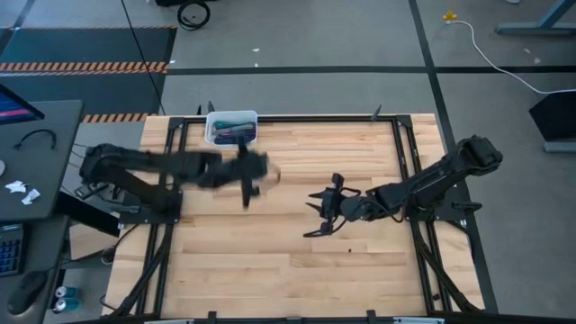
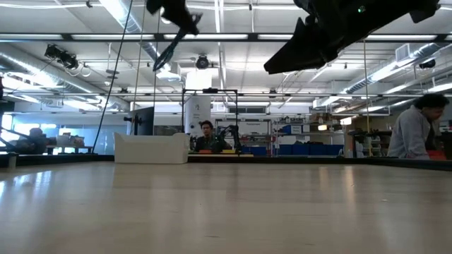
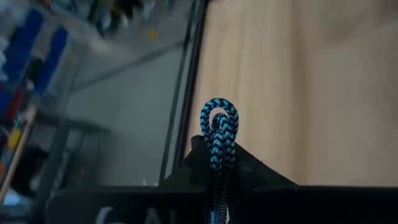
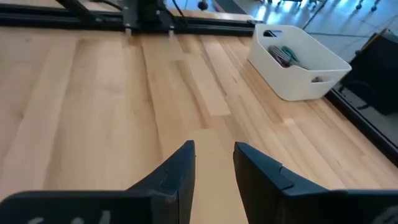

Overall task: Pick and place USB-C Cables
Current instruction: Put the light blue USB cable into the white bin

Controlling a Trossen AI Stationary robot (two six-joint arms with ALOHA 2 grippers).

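Note:
My left gripper (image 3: 219, 152) is shut on a teal-and-black braided USB-C cable (image 3: 218, 124), whose looped end sticks out past the fingertips. In the high view this gripper (image 1: 250, 183) hovers above the table, just on the near side of the white bin (image 1: 232, 126). The bin holds several more cable bundles (image 4: 283, 55) in purple, green and teal. In the low view a thin strand (image 2: 168, 51) hangs slanting below the left gripper (image 2: 180, 17). My right gripper (image 1: 324, 211) is open over the middle of the table, and its fingers (image 4: 180, 165) touch nothing. My left gripper pinches the cable between its two fingers just behind the looped fold (image 3: 219, 144), with several strands side by side. The loop pokes out beyond the fingertips. The cable is lifted clear of the table, and the gripper body hides the rest of it in the wrist view.
The white bin stands at the table's far edge, left of centre (image 2: 152, 148). Black frame rails (image 1: 400, 153) run along the table's sides and far edge. Bare wooden tabletop (image 1: 288, 261) spreads between the arms and toward the near edge. People (image 2: 417, 130) are in the room behind the table.

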